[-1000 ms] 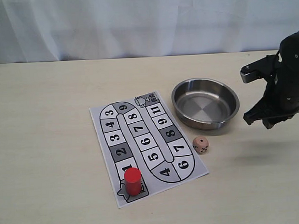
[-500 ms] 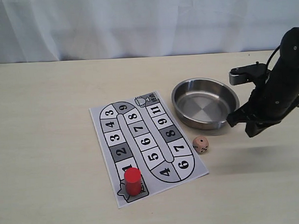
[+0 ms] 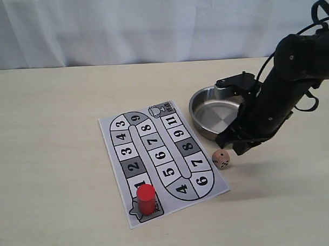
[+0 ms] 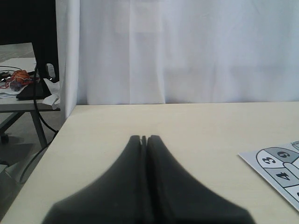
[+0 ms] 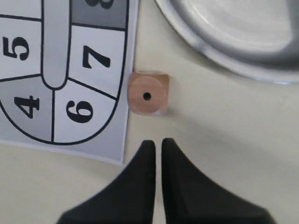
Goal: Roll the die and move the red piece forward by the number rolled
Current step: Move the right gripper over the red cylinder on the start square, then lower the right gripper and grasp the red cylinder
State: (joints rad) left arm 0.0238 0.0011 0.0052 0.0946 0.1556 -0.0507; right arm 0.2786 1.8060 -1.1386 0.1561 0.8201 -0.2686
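Note:
The die [image 3: 221, 159] lies on the table just off the board's right edge, beside squares 6 and 7; in the right wrist view the die [image 5: 148, 93] shows one pip on top. My right gripper [image 3: 236, 146] hangs just above and right of it, shut and holding nothing, its fingertips [image 5: 148, 145] a short way from the die. The red piece [image 3: 146, 198] stands upright on the start square at the board's near left corner. My left gripper [image 4: 144, 138] is shut and empty over bare table, out of the exterior view.
The printed board [image 3: 160, 155] with numbered squares lies mid-table. A steel bowl [image 3: 202, 100] stands behind the die, partly covered by the right arm. In the left wrist view the table's side edge [image 4: 56, 135] drops off, with a cluttered desk [image 4: 23, 84] beyond.
The right arm has swung in from the far right, leftward across the bowl, and its gripper now hangs close over the die. The die and the red piece have not moved.

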